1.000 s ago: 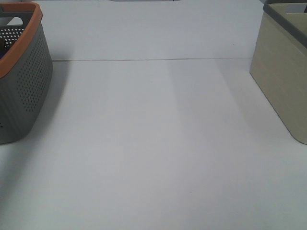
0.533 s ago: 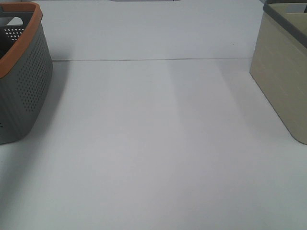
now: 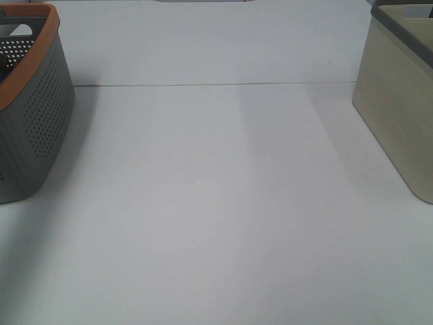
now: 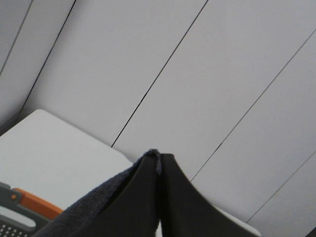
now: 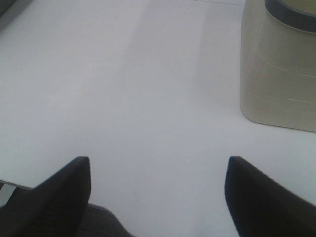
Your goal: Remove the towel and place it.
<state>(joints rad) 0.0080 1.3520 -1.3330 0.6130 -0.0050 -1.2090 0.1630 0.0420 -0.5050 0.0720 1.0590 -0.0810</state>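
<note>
The left gripper (image 4: 159, 160) is pinched tight on one edge of the dark towel (image 4: 94, 207). The towel's long side runs from the tips back toward the grey basket (image 4: 29, 205). The right gripper (image 5: 158, 170) is wide apart, holding nothing, over the white table (image 5: 123, 89) near the beige basket (image 5: 276, 74).

My left gripper (image 4: 158, 157) is black, and the towel (image 4: 86, 212) at it is dark navy-grey terry. My right gripper (image 5: 159, 165) is black as well. The table (image 3: 216, 203) is plain white. The grey basket (image 3: 37, 128) is dotted with small holes and rimmed in orange. The beige basket (image 3: 396, 115) has a dark grey rim.
</note>
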